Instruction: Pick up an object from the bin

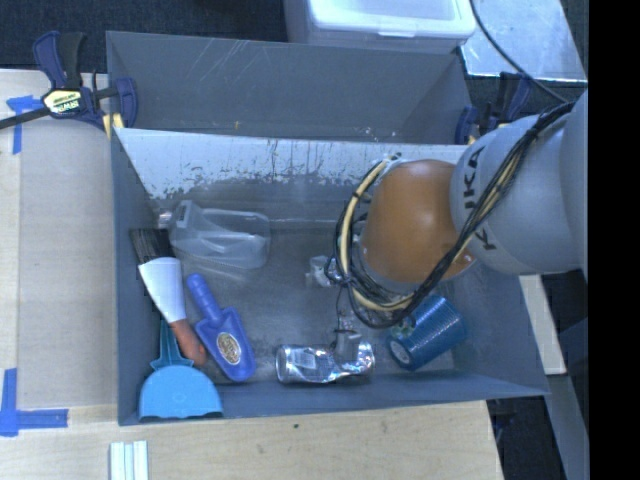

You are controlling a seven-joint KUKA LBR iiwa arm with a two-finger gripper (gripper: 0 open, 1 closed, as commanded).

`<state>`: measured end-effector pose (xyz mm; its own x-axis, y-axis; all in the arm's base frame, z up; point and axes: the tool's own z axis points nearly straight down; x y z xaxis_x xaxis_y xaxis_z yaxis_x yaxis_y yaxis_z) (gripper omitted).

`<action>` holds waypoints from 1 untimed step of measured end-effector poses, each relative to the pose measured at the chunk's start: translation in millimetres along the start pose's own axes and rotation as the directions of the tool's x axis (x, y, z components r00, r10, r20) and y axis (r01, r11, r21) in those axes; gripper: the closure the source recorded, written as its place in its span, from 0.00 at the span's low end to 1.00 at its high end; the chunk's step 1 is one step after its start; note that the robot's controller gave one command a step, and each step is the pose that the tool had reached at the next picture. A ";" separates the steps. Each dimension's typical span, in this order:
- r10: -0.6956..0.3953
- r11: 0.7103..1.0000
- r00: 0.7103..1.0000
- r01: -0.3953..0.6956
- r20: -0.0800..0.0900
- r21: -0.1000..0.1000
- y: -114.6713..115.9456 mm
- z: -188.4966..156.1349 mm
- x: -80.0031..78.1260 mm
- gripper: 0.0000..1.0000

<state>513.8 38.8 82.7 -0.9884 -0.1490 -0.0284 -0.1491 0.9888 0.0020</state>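
Crumpled foil (322, 362) lies by the front wall of the bin (280, 98), near its middle. At far left are a white brush (160, 280), a blue scoop (222, 336) and a pale blue dustpan (179, 394), with a clear bottle (218, 234) behind. The end effector (346, 340) hangs at the foil's right end, below the orange cover (415, 218); wide or narrow, I cannot tell. A blue cup (430, 333) lies just right.

I observe a clear plastic container (218, 236) at left, a blue handled implement (222, 334) below it, and a dark blue cup (430, 334) at right.
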 end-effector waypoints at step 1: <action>0.007 1.000 1.000 -0.007 0.013 0.004 -15.2 5.2 -7.1 0.00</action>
<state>523.2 24.9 77.7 -0.9891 -0.1416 -0.0413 -0.1416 0.9899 -0.0022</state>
